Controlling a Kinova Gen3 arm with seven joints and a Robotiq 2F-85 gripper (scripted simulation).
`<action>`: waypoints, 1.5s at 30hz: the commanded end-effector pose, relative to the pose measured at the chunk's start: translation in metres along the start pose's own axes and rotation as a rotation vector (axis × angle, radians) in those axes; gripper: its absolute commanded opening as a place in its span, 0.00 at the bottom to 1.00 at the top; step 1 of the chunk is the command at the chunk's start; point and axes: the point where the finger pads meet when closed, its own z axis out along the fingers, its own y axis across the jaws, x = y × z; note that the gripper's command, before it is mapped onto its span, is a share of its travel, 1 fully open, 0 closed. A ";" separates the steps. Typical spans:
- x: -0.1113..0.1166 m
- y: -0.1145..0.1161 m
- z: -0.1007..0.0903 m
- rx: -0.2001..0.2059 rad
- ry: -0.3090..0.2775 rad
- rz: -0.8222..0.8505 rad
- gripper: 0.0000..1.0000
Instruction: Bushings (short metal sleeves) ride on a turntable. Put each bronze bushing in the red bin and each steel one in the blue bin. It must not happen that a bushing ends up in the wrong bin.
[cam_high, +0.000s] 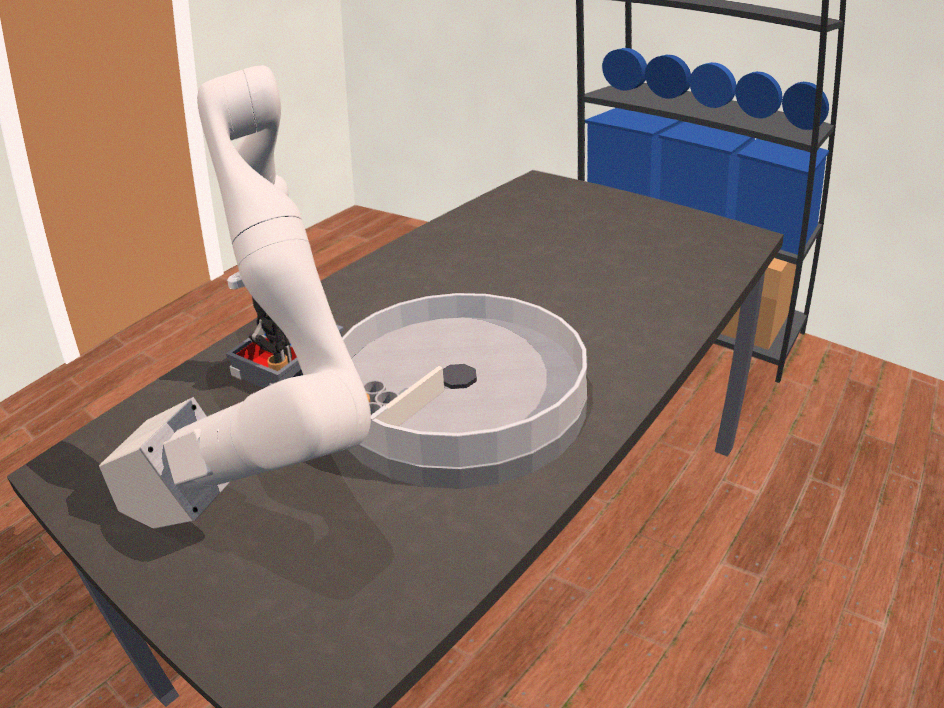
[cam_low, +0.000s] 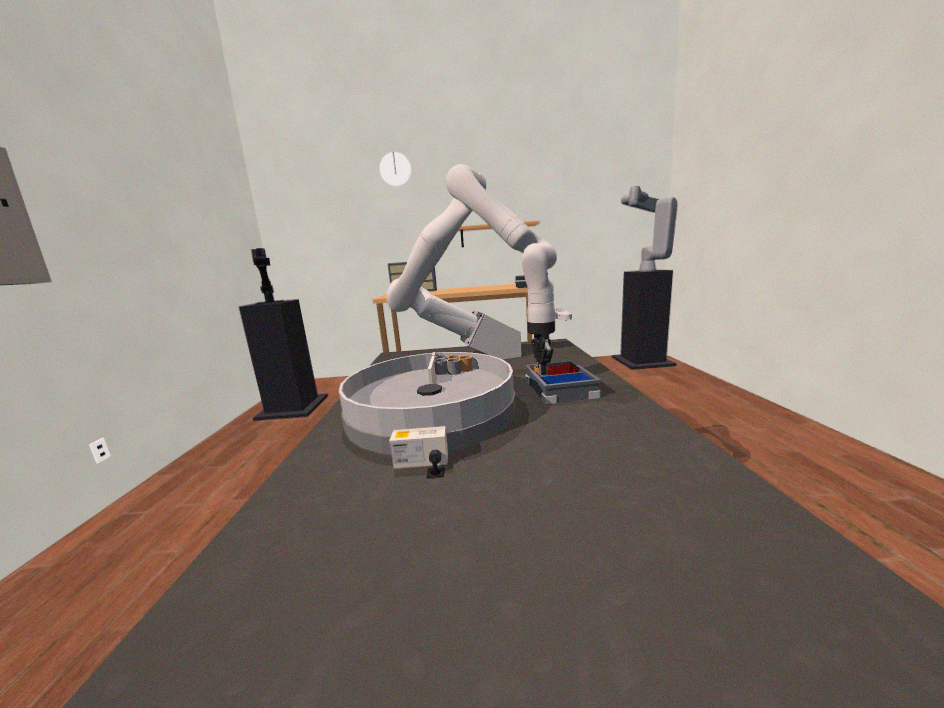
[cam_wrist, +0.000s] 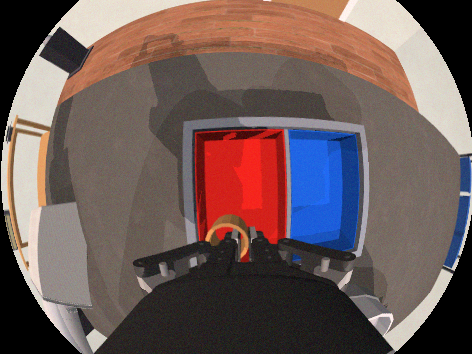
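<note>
My gripper (cam_low: 542, 368) (cam_wrist: 244, 235) is low over the red bin, shut on the wall of a bronze bushing (cam_high: 276, 365) (cam_wrist: 229, 220), with one finger inside the ring. The bushing is upright in the near left part of the red bin (cam_wrist: 240, 175) (cam_low: 564, 368); whether it touches the floor is unclear. The blue bin (cam_wrist: 310, 175) (cam_low: 570, 378) beside it looks empty. On the turntable (cam_high: 495, 346) (cam_low: 388, 390), several steel bushings (cam_high: 387, 397) (cam_low: 453, 366) and bronze bushings (cam_low: 465, 363) are bunched by the pale barrier (cam_high: 415, 396) (cam_low: 431, 368). My arm partly hides them in the top view.
A raised wall (cam_high: 472, 451) (cam_low: 465, 415) rings the turntable, with a dark hub (cam_high: 459, 375) (cam_low: 429, 389) at its centre. A divider (cam_wrist: 287, 190) separates the two bins. A white box (cam_low: 418, 451) and a small black stand (cam_low: 435, 461) are beyond the turntable.
</note>
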 end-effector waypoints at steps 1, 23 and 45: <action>0.000 0.000 0.003 0.000 -0.001 0.000 0.00; 0.000 0.000 0.005 0.000 -0.001 0.000 0.19; 0.000 0.000 0.005 0.000 0.000 0.000 0.19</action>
